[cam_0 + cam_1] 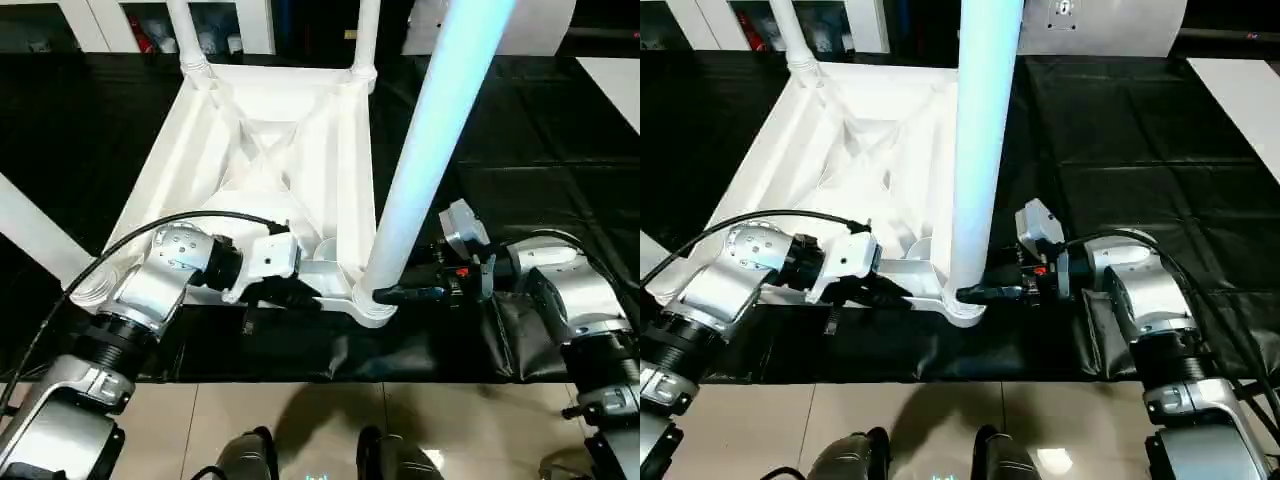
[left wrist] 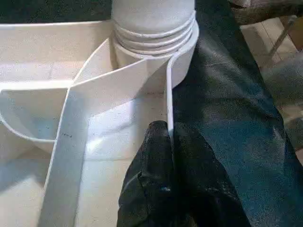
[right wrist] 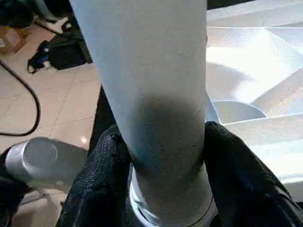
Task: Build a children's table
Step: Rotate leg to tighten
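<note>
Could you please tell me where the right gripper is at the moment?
In the head views, the right gripper is at the near right corner of the upturned tabletop, fingers either side of the leg just above its socket.

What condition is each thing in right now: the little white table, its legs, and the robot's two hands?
tabletop: upside down on the black work table, ribs facing up.
near leg: upright in its corner socket.
far legs: standing in their sockets.
left gripper: shut on the tabletop's rim.
right gripper: fingers around the near leg's base.
</note>
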Controlling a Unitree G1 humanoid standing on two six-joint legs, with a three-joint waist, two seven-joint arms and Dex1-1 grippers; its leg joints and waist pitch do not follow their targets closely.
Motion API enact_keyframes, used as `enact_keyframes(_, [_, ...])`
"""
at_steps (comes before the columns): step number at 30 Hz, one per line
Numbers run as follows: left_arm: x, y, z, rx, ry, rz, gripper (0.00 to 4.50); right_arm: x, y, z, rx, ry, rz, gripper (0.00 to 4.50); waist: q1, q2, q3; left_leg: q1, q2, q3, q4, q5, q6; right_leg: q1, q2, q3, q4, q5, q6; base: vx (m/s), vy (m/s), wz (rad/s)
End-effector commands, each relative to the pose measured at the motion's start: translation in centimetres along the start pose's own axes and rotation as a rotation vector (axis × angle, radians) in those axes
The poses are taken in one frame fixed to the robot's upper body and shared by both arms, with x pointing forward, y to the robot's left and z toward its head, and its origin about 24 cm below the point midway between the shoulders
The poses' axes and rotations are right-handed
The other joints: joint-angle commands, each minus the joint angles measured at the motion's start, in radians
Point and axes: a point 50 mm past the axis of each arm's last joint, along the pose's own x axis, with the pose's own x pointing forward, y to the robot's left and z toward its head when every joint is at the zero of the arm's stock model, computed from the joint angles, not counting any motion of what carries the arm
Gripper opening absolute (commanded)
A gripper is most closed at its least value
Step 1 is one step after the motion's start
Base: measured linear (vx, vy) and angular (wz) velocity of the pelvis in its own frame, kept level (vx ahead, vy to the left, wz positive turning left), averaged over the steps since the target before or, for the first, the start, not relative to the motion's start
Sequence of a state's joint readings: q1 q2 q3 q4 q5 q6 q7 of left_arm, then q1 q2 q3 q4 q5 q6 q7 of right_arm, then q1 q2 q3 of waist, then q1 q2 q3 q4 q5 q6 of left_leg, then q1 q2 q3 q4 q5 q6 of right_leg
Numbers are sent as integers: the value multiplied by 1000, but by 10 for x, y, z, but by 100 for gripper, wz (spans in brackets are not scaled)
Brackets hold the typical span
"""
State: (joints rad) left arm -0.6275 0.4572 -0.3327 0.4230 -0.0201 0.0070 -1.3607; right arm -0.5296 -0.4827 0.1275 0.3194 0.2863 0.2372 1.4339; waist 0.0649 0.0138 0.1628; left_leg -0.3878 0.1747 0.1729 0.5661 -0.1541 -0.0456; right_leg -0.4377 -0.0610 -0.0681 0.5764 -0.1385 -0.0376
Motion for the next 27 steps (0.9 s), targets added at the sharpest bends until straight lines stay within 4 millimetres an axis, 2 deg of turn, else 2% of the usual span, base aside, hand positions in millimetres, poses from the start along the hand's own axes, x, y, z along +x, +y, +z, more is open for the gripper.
enact_keyframes(1, [14, 8, 14, -25, -33, 115, 0, 19, 4, -1, 87, -48, -95, 194, -4, -11, -73, 19, 53, -10, -59, -187, 110, 64, -78, 52, -70, -352, -201, 0, 0, 0])
enact_keyframes(2, [14, 8, 14, -25, -33, 115, 0, 19, 4, -1, 87, -48, -95, 194, -7, -12, -71, 20, 51, -11, -60, -200, 97, 63, -78, 51, -75, -388, -191, 0, 0, 0])
enact_keyframes(3, [20, 13, 19, -51, -46, 183, 0, 31, 3, -2, 119, -65, -196, 194, -9, -10, -69, 19, 49, -13, -59, -210, 90, 63, -81, 51, -78, -416, -182, 0, 0, 0])
enact_keyframes(4, [20, 13, 19, -51, -46, 183, 0, 31, 3, -2, 119, -65, -196, 194, -14, -12, -67, 18, 45, -15, -63, -217, 70, 63, -80, 49, -83, -465, -162, 0, 0, 0])
enact_keyframes(5, [25, 18, 24, -74, -53, 244, 0, 41, 2, -3, 146, -85, -278, 194, -18, -11, -65, 18, 44, -17, -64, -233, 62, 61, -81, 48, -86, -496, -151, 0, 0, 0])
enact_keyframes(7, [29, 22, 28, -94, -58, 293, 0, 49, 2, -3, 165, -99, -343, 194, -36, -17, -62, 14, 37, -22, -65, -259, 42, 63, -82, 45, -95, -585, -105, 0, 0, 0])
enact_keyframes(9, [33, 24, 31, -111, -63, 324, 0, 55, 1, -3, 171, -105, -390, 194, -46, -15, -62, 17, 35, -22, -63, -270, 44, 57, -82, 44, -102, -605, -89, 0, 0, 0])
enact_keyframes(10, [42, 28, 38, -145, -78, 381, 0, 66, 0, -2, 194, -123, -485, 193, -52, -15, -61, 15, 35, -21, -64, -266, 47, 56, -80, 46, -101, -595, -86, 0, 0, 0])
enact_keyframes(11, [42, 28, 38, -145, -78, 381, 0, 66, 0, -2, 194, -123, -485, 193, -52, -15, -61, 15, 35, -21, -64, -266, 47, 56, -80, 46, -101, -595, -86, 0, 0, 0])
enact_keyframes(12, [50, 33, 45, -177, -96, 449, 0, 77, -2, 0, 223, -145, -587, 193, -61, -13, -61, 15, 35, -20, -63, -269, 44, 51, -78, 45, -103, -595, -87, 0, 0, 0])
enact_keyframes(13, [57, 36, 52, -205, -103, 504, 0, 85, -5, 1, 257, -161, -691, 193, -61, -15, -64, 16, 32, -22, -63, -263, 48, 53, -79, 43, -105, -591, -81, 0, 0, 0])
enact_keyframes(14, [62, 38, 57, -220, -103, 552, 0, 91, -7, 2, 291, -170, -770, 193, -64, -13, -61, 16, 35, -20, -65, -259, 48, 49, -77, 46, -102, -576, -86, 0, 0, 0])
enact_keyframes(15, [62, 38, 57, -220, -103, 552, 0, 91, -7, 2, 291, -170, -770, 193, -66, -11, -63, 18, 36, -20, -65, -260, 45, 46, -75, 45, -103, -558, -92, 0, 0, 0])
enact_keyframes(16, [67, 39, 61, -233, -108, 577, 0, 95, -9, 5, 316, -205, -838, 193, -66, -14, -65, 16, 34, -21, -65, -251, 51, 52, -77, 45, -101, -533, -94, 0, 0, 0])
enact_keyframes(17, [70, 39, 65, -223, -113, 583, 0, 96, -10, 7, 328, -246, -878, 193, -66, -8, -67, 16, 36, -19, -66, -239, 61, 50, -78, 47, -101, -494, -103, 0, 0, 0])
enact_keyframes(18, [72, 39, 67, -217, -116, 585, 0, 97, -11, 10, 335, -274, -900, 228, -65, -9, -69, 15, 36, -18, -66, -230, 65, 53, -76, 46, -98, -467, -107, 0, 0, 0])
enact_keyframes(20, [72, 38, 67, -214, -111, 579, 0, 95, -11, 10, 336, -293, -902, 266, -61, -8, -72, 13, 37, -16, -66, -195, 83, 59, -75, 48, -89, -376, -129, 0, 0, 0])
enact_keyframes(22, [67, 35, 60, -214, -90, 561, 0, 85, -11, 7, 317, -285, -892, 287, -60, -7, -73, 11, 38, -14, -65, -159, 107, 64, -74, 49, -80, -272, -164, 0, 0, 0])
enact_keyframes(23, [64, 34, 57, -203, -83, 550, 0, 79, -11, 6, 292, -283, -876, 287, -58, -4, -75, 11, 38, -13, -64, -151, 115, 68, -75, 49, -77, -245, -178, 0, 0, 0])
enact_keyframes(24, [64, 34, 57, -203, -82, 549, 0, 79, -11, 6, 291, -283, -876, 302, -58, -5, -75, 10, 38, -13, -63, -150, 120, 69, -75, 49, -77, -237, -183, 0, 0, 0])
enact_keyframes(25, [56, 31, 47, -191, -56, 530, 0, 62, -12, 3, 240, -269, -852, 302, -57, -6, -74, 9, 38, -13, -62, -152, 127, 73, -75, 48, -76, -226, -188, 0, 0, 0])
enact_keyframes(27, [53, 30, 43, -189, -49, 522, 0, 58, -12, 2, 225, -262, -838, 318, -58, -6, -73, 6, 38, -12, -62, -147, 136, 74, -76, 49, -75, -219, -193, 0, 0, 0])
